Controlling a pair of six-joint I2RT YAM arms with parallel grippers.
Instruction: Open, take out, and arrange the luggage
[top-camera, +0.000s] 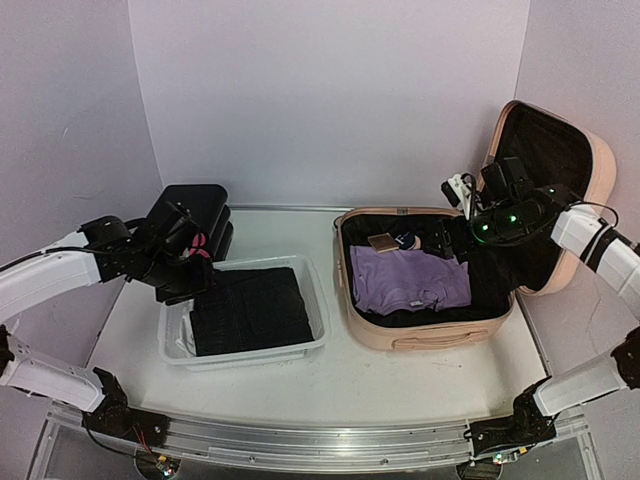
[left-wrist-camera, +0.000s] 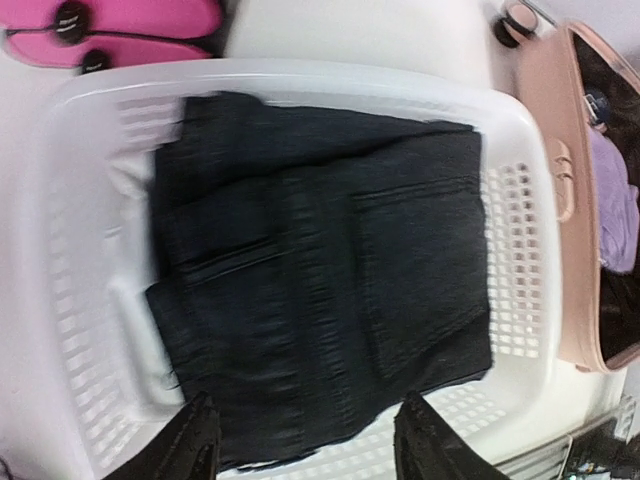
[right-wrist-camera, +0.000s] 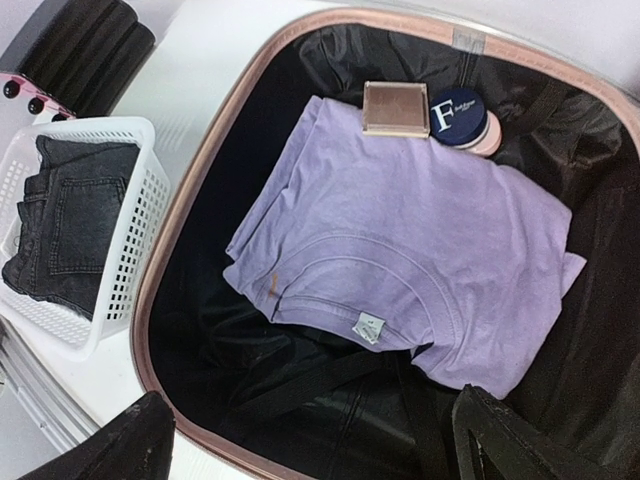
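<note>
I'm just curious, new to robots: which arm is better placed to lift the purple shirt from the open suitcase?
Probably right: the right gripper, open, hovers over the purple shirt in the luggage; the left gripper hangs over the basket.

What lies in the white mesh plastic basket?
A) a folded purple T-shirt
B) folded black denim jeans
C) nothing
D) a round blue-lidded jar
B: folded black denim jeans fill the white mesh plastic basket; the purple T-shirt lies in the peach-pink hard-shell suitcase.
</note>
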